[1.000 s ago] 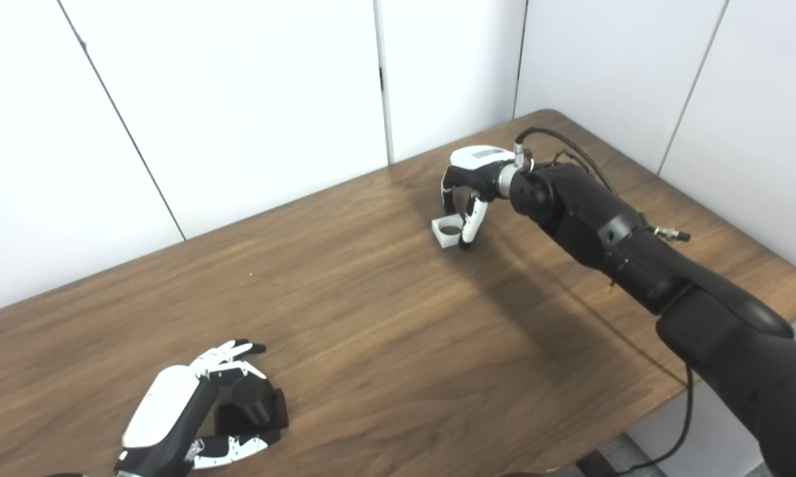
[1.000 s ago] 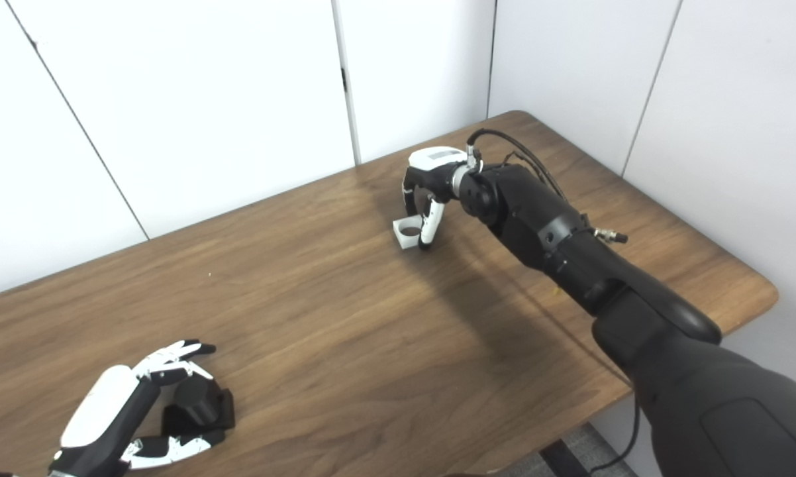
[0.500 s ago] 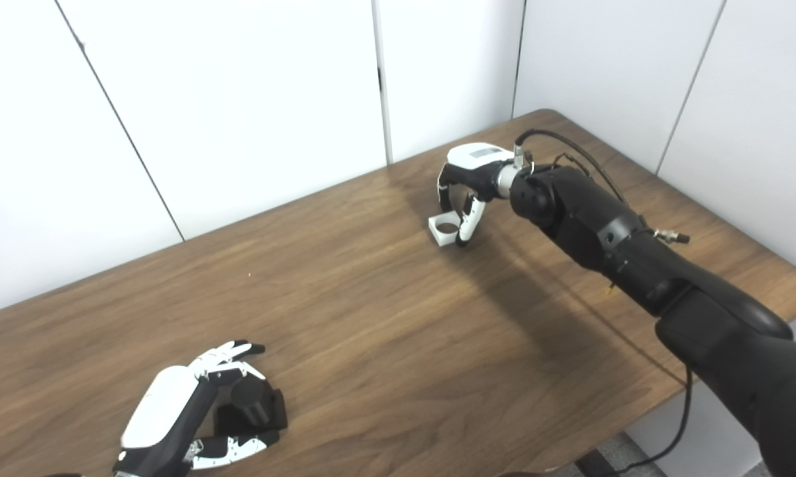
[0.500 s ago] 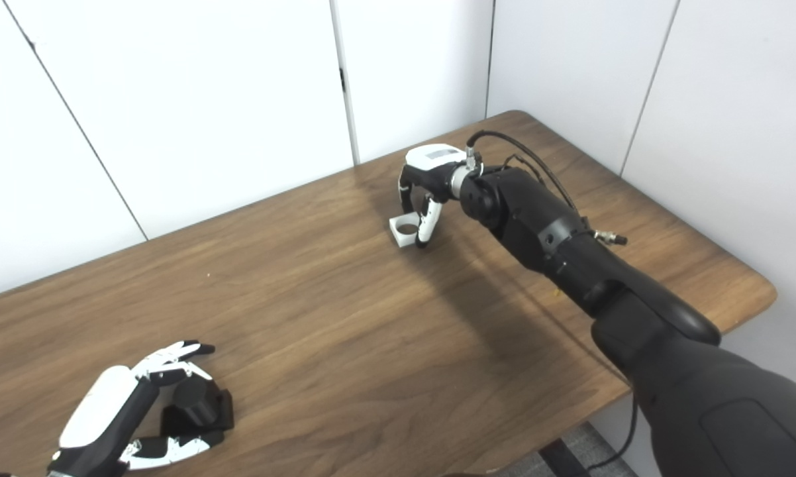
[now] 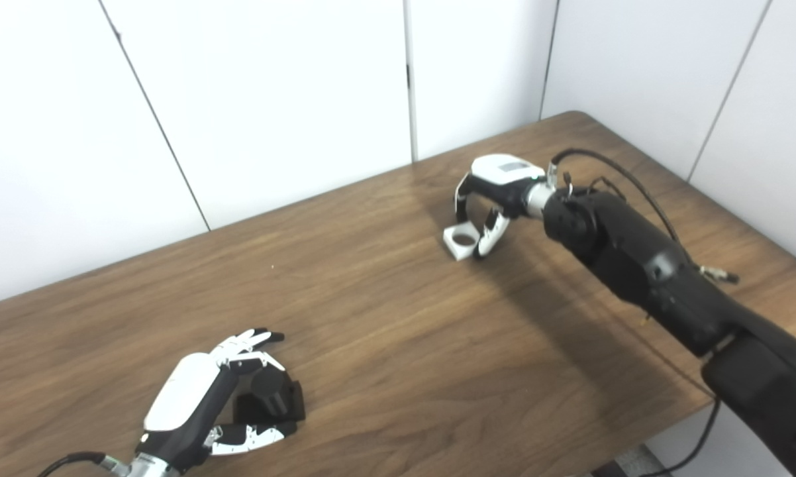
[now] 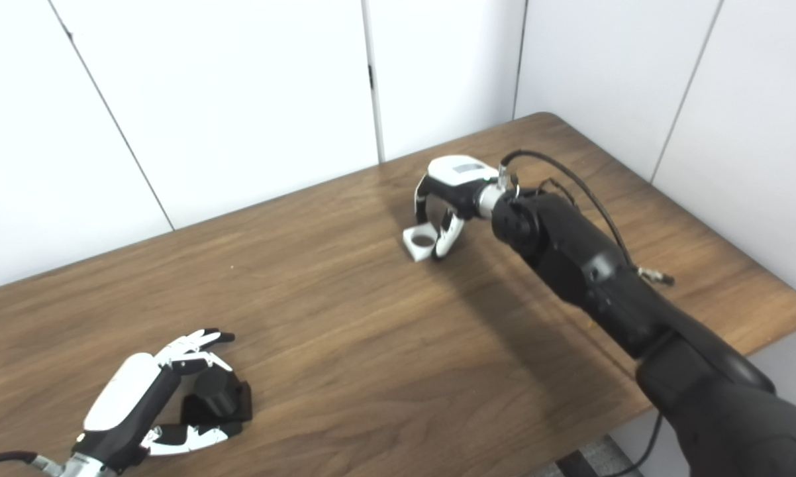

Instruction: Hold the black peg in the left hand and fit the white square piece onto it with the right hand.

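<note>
The black peg [image 5: 269,392] stands upright on its square black base at the table's near left. My left hand [image 5: 202,397] lies around it, fingers spread behind the peg and thumb in front, holding it. At the far middle, the white square piece [image 5: 462,240] with a round hole sits at table level. My right hand [image 5: 494,192] arches over it, fingers at its back edge and thumb against its right side, pinching it.
The brown wooden table [image 5: 398,344] ends at a rounded far-right corner and a near-right edge. White wall panels stand right behind it. A black cable [image 5: 610,169] loops over my right forearm.
The whole view has shifted, so the camera moved. My right hand and the white piece edged slightly left together. The left hand keeps its pose around the peg.
</note>
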`<action>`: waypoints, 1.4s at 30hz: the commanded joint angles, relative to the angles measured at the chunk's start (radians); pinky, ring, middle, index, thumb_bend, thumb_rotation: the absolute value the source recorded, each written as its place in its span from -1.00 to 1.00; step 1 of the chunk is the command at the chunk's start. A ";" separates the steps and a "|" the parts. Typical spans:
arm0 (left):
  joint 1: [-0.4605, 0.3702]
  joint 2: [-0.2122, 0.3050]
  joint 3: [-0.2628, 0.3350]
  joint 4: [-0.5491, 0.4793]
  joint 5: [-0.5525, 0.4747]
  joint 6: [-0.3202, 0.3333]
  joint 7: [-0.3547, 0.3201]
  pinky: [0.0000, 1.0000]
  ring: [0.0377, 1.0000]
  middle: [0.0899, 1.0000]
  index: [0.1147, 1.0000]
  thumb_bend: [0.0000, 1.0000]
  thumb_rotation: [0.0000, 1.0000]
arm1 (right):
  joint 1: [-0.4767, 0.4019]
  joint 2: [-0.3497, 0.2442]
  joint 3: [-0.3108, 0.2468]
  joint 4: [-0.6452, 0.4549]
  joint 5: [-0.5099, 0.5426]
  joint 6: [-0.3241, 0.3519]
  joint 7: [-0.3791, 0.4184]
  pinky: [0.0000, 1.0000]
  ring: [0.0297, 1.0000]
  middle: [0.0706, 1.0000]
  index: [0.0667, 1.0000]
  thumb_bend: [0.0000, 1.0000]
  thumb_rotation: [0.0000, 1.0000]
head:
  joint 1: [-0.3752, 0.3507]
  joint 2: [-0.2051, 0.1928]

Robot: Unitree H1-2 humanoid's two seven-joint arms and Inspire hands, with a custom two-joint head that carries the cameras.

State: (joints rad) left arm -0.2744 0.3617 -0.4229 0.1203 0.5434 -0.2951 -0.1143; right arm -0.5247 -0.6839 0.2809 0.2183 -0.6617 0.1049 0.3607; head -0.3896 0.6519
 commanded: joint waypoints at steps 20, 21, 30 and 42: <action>0.026 -0.039 0.013 0.143 0.026 0.126 -0.042 0.88 0.89 0.79 -0.15 0.05 -0.87 | 0.020 0.059 -0.069 -0.431 0.108 0.070 0.127 0.54 0.71 0.57 -0.11 0.04 -0.73 | 0.307 0.112; 0.025 -0.040 0.012 0.142 0.027 0.129 -0.042 0.88 0.90 0.79 -0.15 0.05 -0.87 | 0.024 0.072 -0.066 -0.450 0.105 0.076 0.131 0.54 0.71 0.56 -0.11 0.04 -0.73 | 0.309 0.114; 0.015 -0.041 0.011 0.142 0.022 0.155 -0.053 0.91 0.91 0.80 -0.15 0.05 -0.86 | 0.023 0.174 -0.025 -0.560 0.088 0.136 0.185 0.52 0.69 0.55 -0.11 0.04 -0.73 | 0.360 0.135; -0.006 -0.059 -0.009 0.165 0.033 0.153 -0.043 0.90 0.90 0.79 -0.15 0.05 -0.86 | 0.026 0.275 0.022 -0.556 0.079 0.130 0.181 0.49 0.69 0.54 -0.11 0.04 -0.72 | 0.414 0.135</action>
State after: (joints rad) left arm -0.3113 0.2838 -0.3966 0.2125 0.4893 -0.2404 -0.1061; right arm -0.4624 -0.4172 0.3083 -0.3132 -0.5748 0.2381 0.5542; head 0.0245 0.7854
